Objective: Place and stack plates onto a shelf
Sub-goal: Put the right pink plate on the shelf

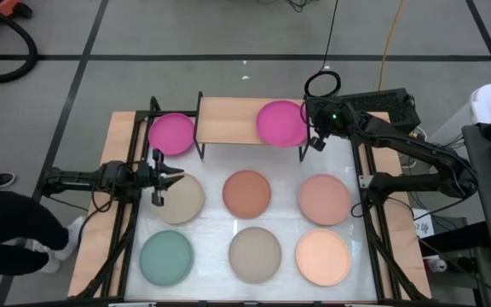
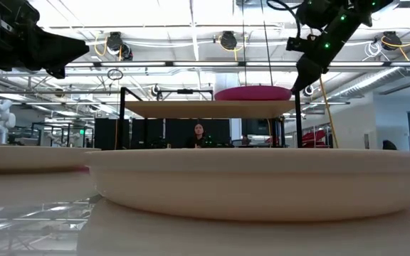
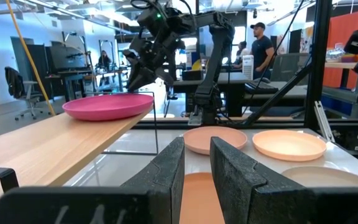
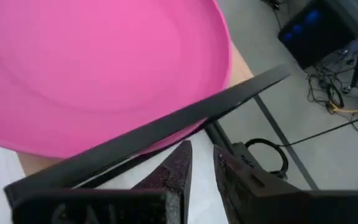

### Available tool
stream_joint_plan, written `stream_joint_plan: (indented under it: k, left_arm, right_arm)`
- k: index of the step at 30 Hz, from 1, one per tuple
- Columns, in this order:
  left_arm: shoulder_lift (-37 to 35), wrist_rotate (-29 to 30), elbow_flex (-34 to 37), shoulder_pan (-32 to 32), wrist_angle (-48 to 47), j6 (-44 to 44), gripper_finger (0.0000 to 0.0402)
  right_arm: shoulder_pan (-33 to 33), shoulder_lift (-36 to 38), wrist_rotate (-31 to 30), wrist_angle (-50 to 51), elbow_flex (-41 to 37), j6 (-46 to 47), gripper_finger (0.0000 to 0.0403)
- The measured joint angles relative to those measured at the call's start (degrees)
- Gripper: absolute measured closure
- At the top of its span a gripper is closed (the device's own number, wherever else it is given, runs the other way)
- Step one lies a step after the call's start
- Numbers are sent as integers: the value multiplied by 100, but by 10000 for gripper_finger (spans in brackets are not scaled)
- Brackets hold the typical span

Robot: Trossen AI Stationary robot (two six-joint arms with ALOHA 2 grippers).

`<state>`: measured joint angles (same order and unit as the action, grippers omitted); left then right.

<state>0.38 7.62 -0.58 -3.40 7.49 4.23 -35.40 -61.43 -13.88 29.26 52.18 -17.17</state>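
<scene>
The shelf [image 1: 237, 119], a light wood board on black legs, stands at the table's far side. One magenta plate [image 1: 281, 122] rests on its right end [image 3: 109, 104]. The second magenta plate [image 1: 171, 134] lies on the table left of the shelf. Beige [image 1: 181, 198], terracotta [image 1: 246, 193] and dusty pink [image 1: 324, 198] plates form a middle row, with teal [image 1: 166, 257], taupe [image 1: 255, 254] and peach [image 1: 323, 257] nearest. My right gripper [image 1: 316, 141] hovers off the shelf's right end, fingers narrowly apart [image 4: 201, 165]. My left gripper [image 1: 167, 175] hangs over the beige plate's left rim, fingers narrowly apart [image 3: 196, 162].
The shelf's left half [image 1: 224, 119] is bare wood. A black shelf leg [image 1: 303, 152] stands just beside my right gripper. Black frame posts [image 1: 366, 183] run along both table sides. A person [image 1: 7, 226] stands at the table's left, and others show in the room beyond.
</scene>
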Motion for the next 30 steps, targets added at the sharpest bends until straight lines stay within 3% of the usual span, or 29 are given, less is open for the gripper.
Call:
stream_joint_plan:
  k: [6, 16, 23, 30]
  left_arm:
    - [-2, 0, -2, 0, 0, 0, 320]
    - [0, 0, 0, 0, 2, 0, 320]
    - [0, 0, -2, 0, 1, 0, 320]
    - [0, 0, -1, -2, 1, 0, 320]
  right_arm:
    - [33, 69, 70, -263, 0, 118, 353]
    - [13, 6, 684, -416, 70, 692, 347]
    - [13, -407, 616, -448, 93, 615, 326]
    - [15, -547, 67, -453, 103, 532, 325]
